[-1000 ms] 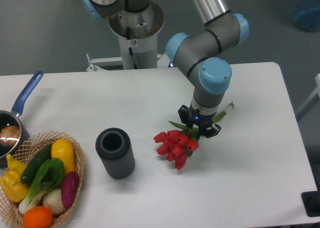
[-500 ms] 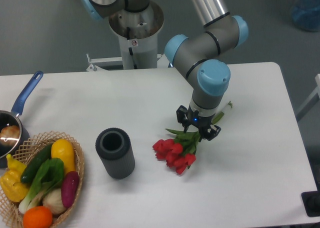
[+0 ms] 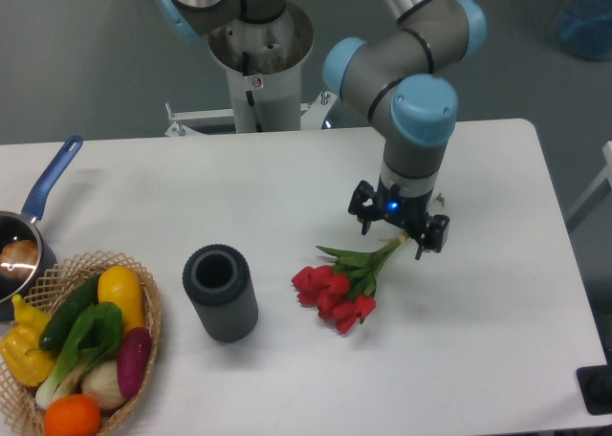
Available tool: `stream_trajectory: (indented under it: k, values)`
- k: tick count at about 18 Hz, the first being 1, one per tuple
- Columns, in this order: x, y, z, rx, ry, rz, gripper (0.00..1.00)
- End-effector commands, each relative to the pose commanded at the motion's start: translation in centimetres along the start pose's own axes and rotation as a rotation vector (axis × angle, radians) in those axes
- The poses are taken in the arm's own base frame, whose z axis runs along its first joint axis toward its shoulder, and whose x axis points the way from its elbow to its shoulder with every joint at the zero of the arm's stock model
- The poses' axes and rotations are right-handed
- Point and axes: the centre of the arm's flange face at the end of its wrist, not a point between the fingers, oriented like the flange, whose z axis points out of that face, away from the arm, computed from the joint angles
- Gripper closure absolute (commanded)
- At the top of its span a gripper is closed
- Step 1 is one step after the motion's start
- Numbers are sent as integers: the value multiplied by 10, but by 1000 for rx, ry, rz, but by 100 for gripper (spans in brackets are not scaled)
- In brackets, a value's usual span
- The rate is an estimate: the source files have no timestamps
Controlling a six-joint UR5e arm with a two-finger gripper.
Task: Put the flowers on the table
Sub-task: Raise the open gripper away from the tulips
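Note:
The flowers (image 3: 337,288), a bunch of red tulip buds with green stems and leaves, lie flat on the white table (image 3: 287,197), right of centre, buds pointing to the lower left. My gripper (image 3: 397,233) is open. It hangs just above the stem end of the bunch, at its upper right, and holds nothing. The far tips of the stems show past the gripper.
A dark cylinder (image 3: 221,293) stands upright left of the flowers. A wicker basket of vegetables (image 3: 81,359) sits at the front left corner. A blue-handled pot (image 3: 24,245) stands at the left edge. The robot's base (image 3: 258,63) is at the back.
The gripper lowered the flowers onto the table, opened and let go of them, then rose and shifted up and right. The flowers now lie still.

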Motion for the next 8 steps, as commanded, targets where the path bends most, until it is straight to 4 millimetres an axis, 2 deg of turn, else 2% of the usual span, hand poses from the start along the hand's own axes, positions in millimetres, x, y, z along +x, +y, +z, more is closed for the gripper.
stream_trajectory:
  k: [4, 8]
  values:
    - [-9, 6, -41, 30, -68, -4, 0]
    - [-14, 13, -57, 39, -94, -8, 0]
